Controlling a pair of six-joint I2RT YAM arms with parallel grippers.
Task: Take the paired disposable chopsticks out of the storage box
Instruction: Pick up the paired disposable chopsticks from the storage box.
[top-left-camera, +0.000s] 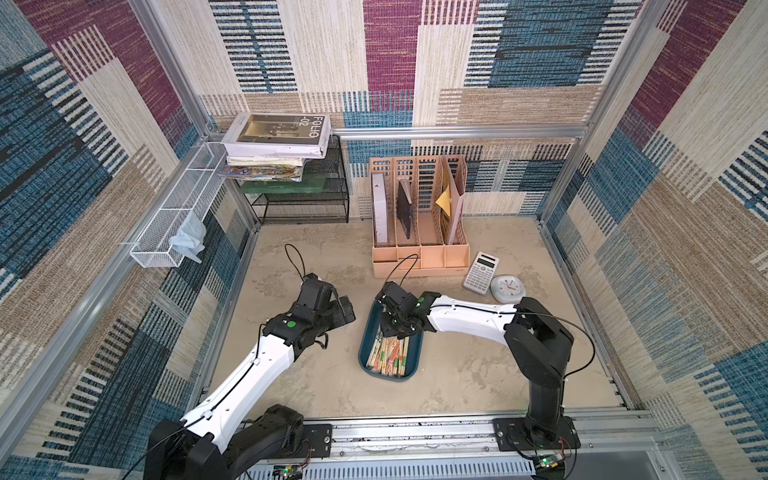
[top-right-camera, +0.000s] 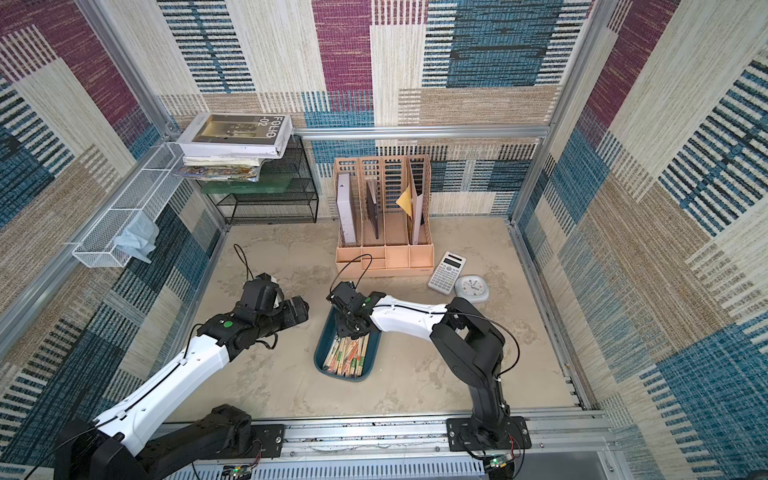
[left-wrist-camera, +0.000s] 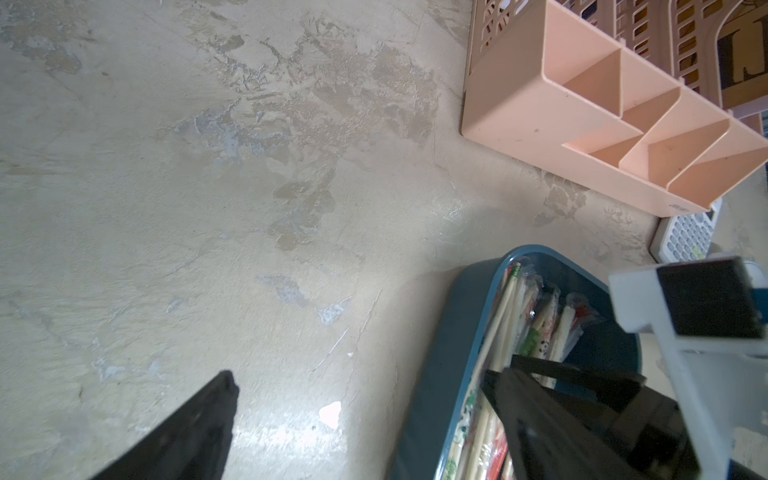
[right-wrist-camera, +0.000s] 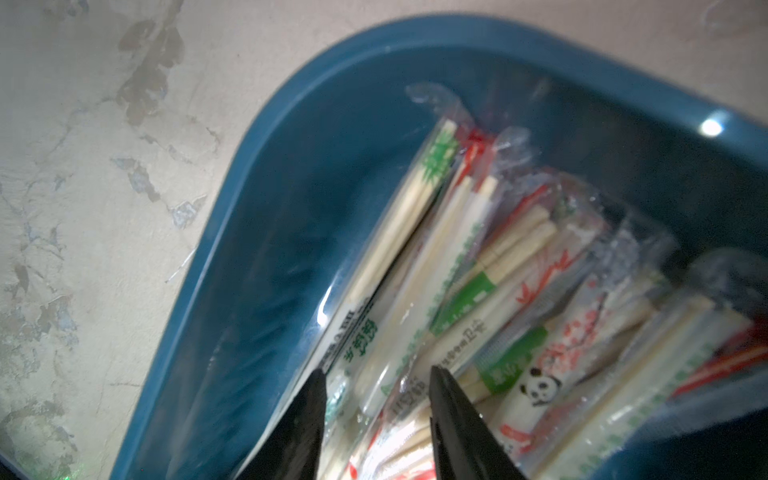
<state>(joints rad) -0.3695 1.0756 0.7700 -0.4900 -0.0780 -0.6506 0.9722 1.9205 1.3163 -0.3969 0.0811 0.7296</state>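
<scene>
The storage box (top-left-camera: 388, 377) (top-right-camera: 345, 377) is a shallow teal tray at mid-table, and it shows in both top views. The paired disposable chopsticks (top-left-camera: 388, 355) (top-right-camera: 347, 357) (right-wrist-camera: 478, 270) lie heaped in it, in clear sleeves with green, red and panda prints. My right gripper (top-left-camera: 392, 328) (right-wrist-camera: 376, 372) is down in the far end of the box. Its jaws are apart and straddle a green-printed pair. My left gripper (top-left-camera: 340, 311) (left-wrist-camera: 361, 378) hovers open just left of the box (left-wrist-camera: 449, 353), with nothing in it.
A peach file organiser (top-left-camera: 419, 216) stands behind the box. A calculator (top-left-camera: 481, 272) and a round clock (top-left-camera: 506, 289) lie to its right. At the back left a black mesh rack (top-left-camera: 303, 199) carries stacked books (top-left-camera: 276, 135). A white wire basket (top-left-camera: 174, 224) hangs on the left wall.
</scene>
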